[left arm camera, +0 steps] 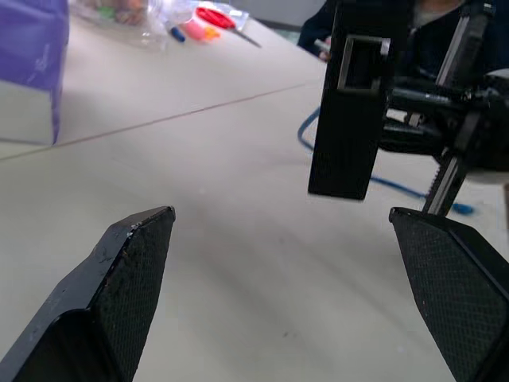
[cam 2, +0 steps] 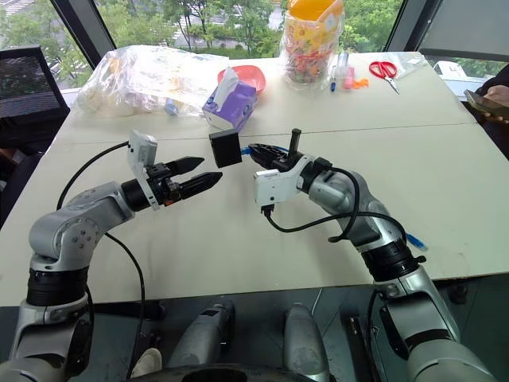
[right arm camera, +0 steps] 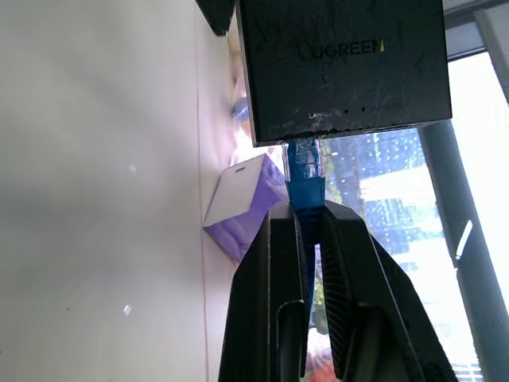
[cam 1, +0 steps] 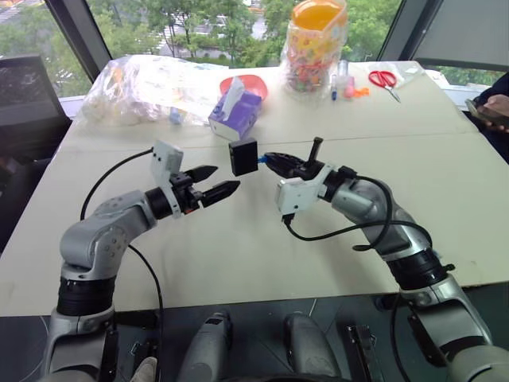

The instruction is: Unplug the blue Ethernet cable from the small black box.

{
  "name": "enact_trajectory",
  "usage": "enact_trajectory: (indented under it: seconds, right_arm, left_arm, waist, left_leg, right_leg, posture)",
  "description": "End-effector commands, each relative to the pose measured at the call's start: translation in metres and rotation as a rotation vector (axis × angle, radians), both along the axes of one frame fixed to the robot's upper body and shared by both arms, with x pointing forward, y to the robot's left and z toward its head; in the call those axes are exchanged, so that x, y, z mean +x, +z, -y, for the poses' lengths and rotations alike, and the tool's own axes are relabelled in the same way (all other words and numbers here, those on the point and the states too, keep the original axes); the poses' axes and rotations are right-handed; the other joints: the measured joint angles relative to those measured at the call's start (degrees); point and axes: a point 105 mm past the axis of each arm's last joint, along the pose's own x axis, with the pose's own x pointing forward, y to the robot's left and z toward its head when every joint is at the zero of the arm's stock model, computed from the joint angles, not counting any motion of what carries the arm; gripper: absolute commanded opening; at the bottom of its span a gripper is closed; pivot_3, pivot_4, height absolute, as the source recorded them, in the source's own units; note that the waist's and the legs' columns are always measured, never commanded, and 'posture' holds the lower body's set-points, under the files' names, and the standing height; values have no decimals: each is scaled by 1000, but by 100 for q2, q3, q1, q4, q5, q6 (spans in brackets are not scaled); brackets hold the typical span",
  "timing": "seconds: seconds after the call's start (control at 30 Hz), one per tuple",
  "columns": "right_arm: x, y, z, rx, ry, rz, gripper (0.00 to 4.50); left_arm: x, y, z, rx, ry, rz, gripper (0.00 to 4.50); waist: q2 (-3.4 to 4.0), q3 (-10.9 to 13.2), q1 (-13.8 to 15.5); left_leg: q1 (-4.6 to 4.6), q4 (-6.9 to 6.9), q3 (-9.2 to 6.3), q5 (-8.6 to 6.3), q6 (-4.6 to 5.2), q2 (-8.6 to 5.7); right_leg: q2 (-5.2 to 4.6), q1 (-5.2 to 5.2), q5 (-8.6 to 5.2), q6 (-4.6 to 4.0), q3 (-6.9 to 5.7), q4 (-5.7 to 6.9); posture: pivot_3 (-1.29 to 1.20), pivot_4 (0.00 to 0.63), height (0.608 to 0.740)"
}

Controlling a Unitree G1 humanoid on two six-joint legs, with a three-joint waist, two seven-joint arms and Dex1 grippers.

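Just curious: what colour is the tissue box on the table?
Purple; the tissue box shows best in the right eye view.

The small black box (cam 1: 243, 157) hangs in the air above the desk (cam 1: 238, 239), its flat face upright. The blue cable (right arm camera: 303, 171) is still plugged into its side.

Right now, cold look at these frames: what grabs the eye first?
The small black box hangs in mid-air above the table, held up only by the blue Ethernet cable, whose plug end the right gripper pinches just behind the port. Facing it, the left gripper has its fingers spread wide, box between the two grippers. Behind, a purple tissue box and a jar of colourful sweets.
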Motion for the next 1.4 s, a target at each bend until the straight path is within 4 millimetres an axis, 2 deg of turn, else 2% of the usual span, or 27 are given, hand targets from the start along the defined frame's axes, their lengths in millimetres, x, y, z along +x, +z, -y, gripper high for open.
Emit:
enact_trajectory:
  seconds: [0.03, 0.4, 0.43, 0.47, 0.77, 1.0, 1.13, 1.17, 1.23, 1.3, 1.4]
  right_arm:
    - [-8, 11, -1, 4, 24, 55, 44]
    - [-12, 6, -3, -37, 56, 46, 44]
    - [-13, 6, -4, -41, 60, 48, 0]
    - [-13, 6, -4, -42, 63, 49, 0]
    - [-20, 5, -7, -59, 86, 49, 0]
    - [-25, 4, -8, -56, 110, 25, 0]
    - [-24, 6, -7, -34, 128, -52, 1706]
    - [-22, 5, -5, -21, 121, -104, 2103]
    - [-22, 4, -1, 1, 137, -255, 3262]
    - [-25, 6, 3, 24, 180, -421, 4183]
    - [-20, 23, 15, 129, 218, -677, 4183]
  left_arm:
    - [-3, 13, 8, -35, -65, 23, 4500]
    - [-1, 18, 9, -69, -86, 33, 4500]
    - [-1, 18, 9, -72, -89, 33, 3994]
    - [-1, 18, 10, -73, -91, 32, 3771]
    - [-1, 14, 14, -85, -117, 23, 525]
    - [-1, 13, 15, -76, -130, 15, 471]
    - [-4, 11, 14, -62, -160, 19, 471]
    - [-5, 11, 14, -62, -169, 18, 471]
    - [-9, 11, 12, -56, -197, 19, 471]
    - [-13, 12, 9, -47, -226, 33, 471]
    - [-19, 14, 2, -30, -277, 46, 471]
  waist:
    - [0, 0, -3]
    - [-2, 1, -1]
    - [-2, 1, -1]
    - [-2, 1, 0]
    - [-4, 2, 3]
    - [-7, 4, 5]
    - [-6, 4, -2]
    - [-9, 5, -2]
    - [-11, 7, -1]
    - [-12, 8, -2]
    - [-12, 10, -7]
  left_leg:
    - [0, -1, 0, 0, 0, 0]
    - [0, -1, 0, 0, 0, 0]
    - [0, 0, 0, 0, 0, 0]
    - [0, 0, 0, 0, 0, 0]
    - [-1, 0, 0, 0, 0, 0]
    - [-1, -1, 0, 0, 0, 0]
    - [-1, -1, 0, 0, 0, 0]
    - [-1, -1, 0, 0, 0, 0]
    - [-1, -1, -1, 0, 0, 0]
    - [-1, -1, -1, 0, 0, 0]
    - [-2, -1, -1, 0, 0, 1]
  right_leg:
    - [0, 0, 0, 0, 0, 0]
    - [0, 0, 0, 0, 0, -1]
    - [-1, 1, 0, 0, 0, -1]
    - [-1, 1, 0, 0, 0, -2]
    - [-1, 2, 0, 0, 0, -3]
    - [-2, 2, -1, 0, -1, -4]
    - [-2, 2, -1, -1, -1, -4]
    - [-2, 2, -1, -1, -1, -4]
    - [-2, 3, -1, -1, -1, -5]
    - [-2, 4, -1, -1, -1, -6]
    - [-2, 4, -1, -1, -1, -7]
  posture:
    - [0, 150, 728]
    - [0, 150, 728]
    - [0, 150, 728]
    - [0, 150, 728]
    - [0, 150, 728]
    - [0, 150, 728]
    - [0, 150, 728]
    - [0, 150, 728]
    - [0, 150, 728]
    - [0, 150, 728]
    - [0, 150, 728]
